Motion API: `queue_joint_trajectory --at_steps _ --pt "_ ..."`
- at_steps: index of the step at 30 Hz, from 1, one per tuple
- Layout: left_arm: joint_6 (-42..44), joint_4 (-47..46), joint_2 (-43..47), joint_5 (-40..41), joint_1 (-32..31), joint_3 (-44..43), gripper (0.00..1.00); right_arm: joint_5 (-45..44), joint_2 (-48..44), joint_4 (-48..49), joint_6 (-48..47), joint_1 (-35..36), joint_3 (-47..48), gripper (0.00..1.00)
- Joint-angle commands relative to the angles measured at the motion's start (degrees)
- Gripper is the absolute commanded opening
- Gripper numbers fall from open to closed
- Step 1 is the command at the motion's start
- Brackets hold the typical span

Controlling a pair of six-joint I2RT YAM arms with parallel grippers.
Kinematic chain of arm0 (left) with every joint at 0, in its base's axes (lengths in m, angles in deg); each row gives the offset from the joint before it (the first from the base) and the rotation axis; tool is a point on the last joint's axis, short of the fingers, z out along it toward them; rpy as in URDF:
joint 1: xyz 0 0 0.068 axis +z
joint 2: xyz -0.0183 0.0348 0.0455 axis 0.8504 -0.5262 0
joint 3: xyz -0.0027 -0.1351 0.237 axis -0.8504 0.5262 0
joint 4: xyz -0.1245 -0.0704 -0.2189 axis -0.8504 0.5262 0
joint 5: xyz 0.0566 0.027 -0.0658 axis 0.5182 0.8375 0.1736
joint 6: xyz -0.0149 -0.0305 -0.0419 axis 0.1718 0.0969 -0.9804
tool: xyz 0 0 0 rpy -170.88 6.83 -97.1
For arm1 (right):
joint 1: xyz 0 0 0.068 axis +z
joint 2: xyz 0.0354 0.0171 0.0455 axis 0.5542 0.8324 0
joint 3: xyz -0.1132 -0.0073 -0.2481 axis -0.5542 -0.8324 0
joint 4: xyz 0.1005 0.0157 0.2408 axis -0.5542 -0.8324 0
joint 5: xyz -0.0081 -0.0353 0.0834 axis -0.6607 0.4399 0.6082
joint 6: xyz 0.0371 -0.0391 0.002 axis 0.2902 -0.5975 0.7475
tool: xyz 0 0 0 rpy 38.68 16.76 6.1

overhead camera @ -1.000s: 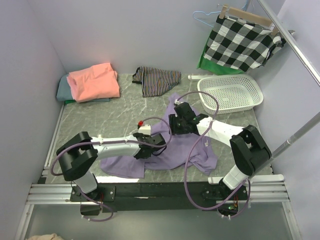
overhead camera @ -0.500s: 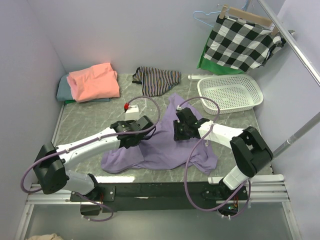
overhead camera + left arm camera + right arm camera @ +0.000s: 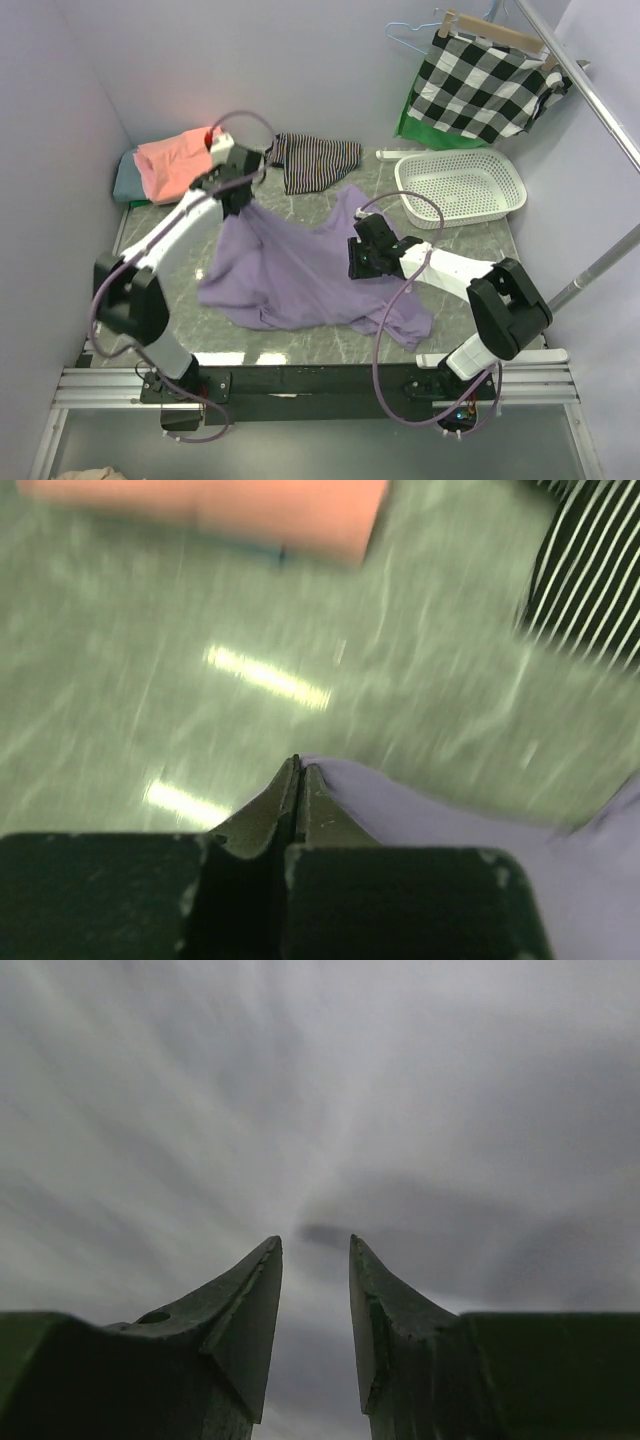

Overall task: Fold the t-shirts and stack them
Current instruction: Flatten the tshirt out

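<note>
Spreading step I'd say: left gripper [image 3: 240, 203] pinched shut on an edge of the purple shirt [image 3: 300, 275] sprawled on the table [image 3: 295, 205], right gripper [image 3: 358, 266] half-open over its middle holding nothing, so next it needs laying flat.

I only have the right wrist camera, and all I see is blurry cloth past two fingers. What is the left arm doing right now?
Observer: The left gripper is shut on an edge of the lavender t-shirt, holding it up near the back left of the table.
Operator: Where on the shirt is my right one?
Observer: The right gripper is low over the shirt's right half, near the table's middle.
Operator: Anything stacked yet?
Observer: A folded salmon-pink t-shirt lies on a grey-teal t-shirt in the back left corner.
</note>
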Motion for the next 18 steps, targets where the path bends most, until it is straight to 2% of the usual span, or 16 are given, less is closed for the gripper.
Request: queue_joint_trajectory --at_steps 1,2,3,4,5,6,7,9,13,15,16,18 --pt "9.1 -6.3 -12.6 -0.2 5.0 -13.8 0.01 -3.6 -3.7 -1.0 -1.2 -0.4 0.6 0.41" --pt "11.1 -6.9 -15.3 0.1 6.6 -18.5 0.01 -3.9 -4.0 -1.2 -1.5 -0.5 0.6 0.42" --pt "12.3 -6.0 -18.0 -1.0 7.4 -21.1 0.12 -4.0 -4.0 -1.3 -1.5 -0.6 0.6 0.43" --pt "12.2 -3.6 -24.1 -0.7 8.1 -24.5 0.53 -4.4 -4.2 -1.6 -1.6 -0.8 0.8 0.43" --pt "9.5 0.5 -27.2 1.3 9.2 -31.4 0.74 -4.7 -4.5 -1.9 -1.7 -1.0 1.0 0.44" --pt "8.2 6.7 -29.7 2.3 9.7 -34.1 0.87 -5.3 -4.7 -2.3 -1.8 -1.1 1.1 0.46" --pt "6.9 8.4 -31.9 2.8 10.2 -35.8 0.93 -7.3 -4.9 -3.4 -1.8 -1.2 1.3 0.47" --pt "6.7 3.7 -29.7 3.0 10.6 -30.9 0.98 -8.7 -6.9 -4.1 -1.8 -1.4 1.1 0.48" --pt "8.4 -7.4 -12.4 -3.6 10.6 -12.0 0.99 -10.9 -11.9 -7.2 -2.1 -1.6 2.0 0.51" --pt "9.3 -9.9 -6.6 -11.0 10.2 -7.0 0.99 -9.1 -14.3 -8.3 -3.2 -1.6 2.7 0.52" --pt "8.9 -10.4 -1.7 -11.9 9.6 -2.5 1.0 -7.7 -14.9 -8.8 -4.1 -1.6 3.1 0.52" --pt "6.2 -10.2 2.7 -16.4 9.5 2.0 0.99 -4.7 -15.6 -9.7 -4.3 -1.4 3.6 0.51"
